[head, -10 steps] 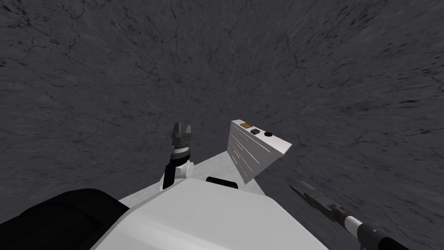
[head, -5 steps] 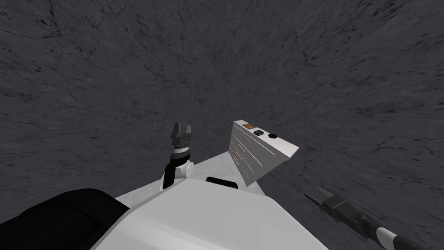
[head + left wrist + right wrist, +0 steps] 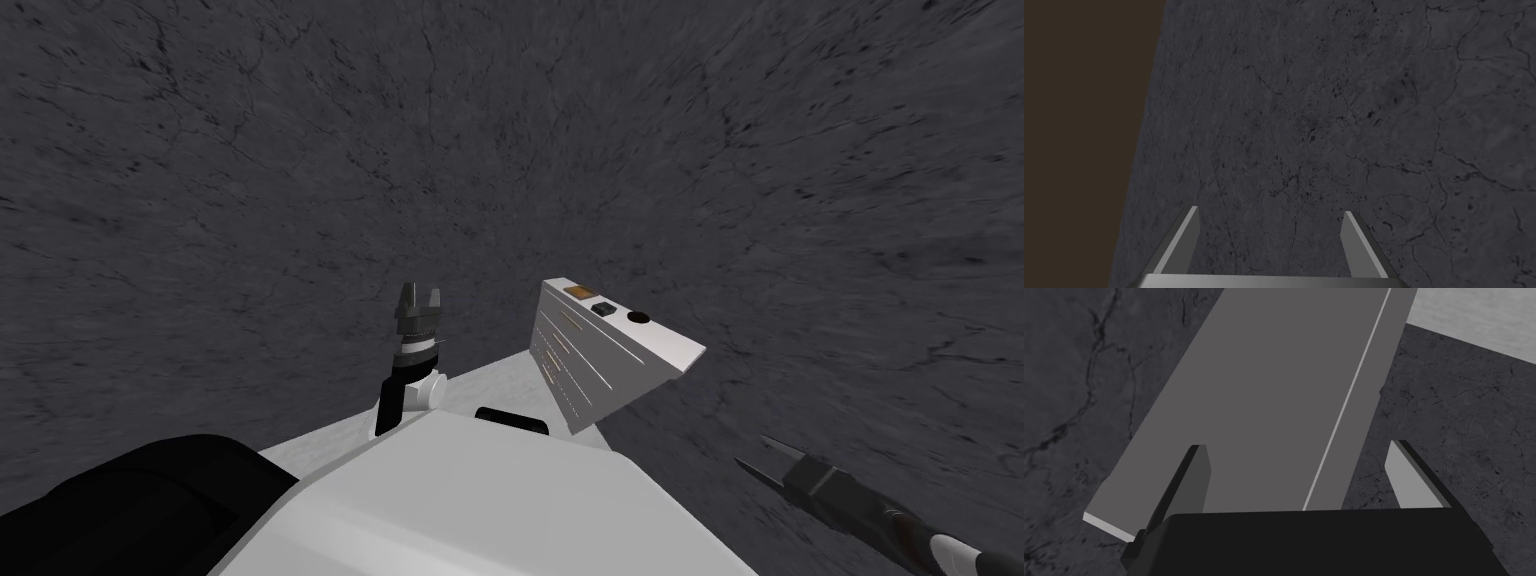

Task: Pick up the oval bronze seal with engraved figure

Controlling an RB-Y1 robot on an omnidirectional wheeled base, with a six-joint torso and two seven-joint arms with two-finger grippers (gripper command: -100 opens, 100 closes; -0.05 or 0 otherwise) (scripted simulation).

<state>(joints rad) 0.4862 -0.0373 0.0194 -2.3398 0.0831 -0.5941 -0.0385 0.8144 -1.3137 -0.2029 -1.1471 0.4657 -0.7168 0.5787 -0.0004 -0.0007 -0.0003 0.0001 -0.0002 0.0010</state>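
Your seal (image 3: 577, 292) is the small dark oval disc lying flat on the cabinet (image 3: 600, 385) top, just beside a dark box (image 3: 603, 309), with an orange-brown patch further along. Judge it stiff, dense, smooth and low: pinch across its short width, at the rim. Its long axis is too small to tell. Both pincers stand wide and empty: left gripper (image 3: 420, 300) off the cabinet's drawer front, right gripper (image 3: 765, 465) beyond its near end

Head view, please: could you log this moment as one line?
bronze seal on white cabinet top, ungrasped | left claw open, off the cabinet | right claw open, facing cabinet's side
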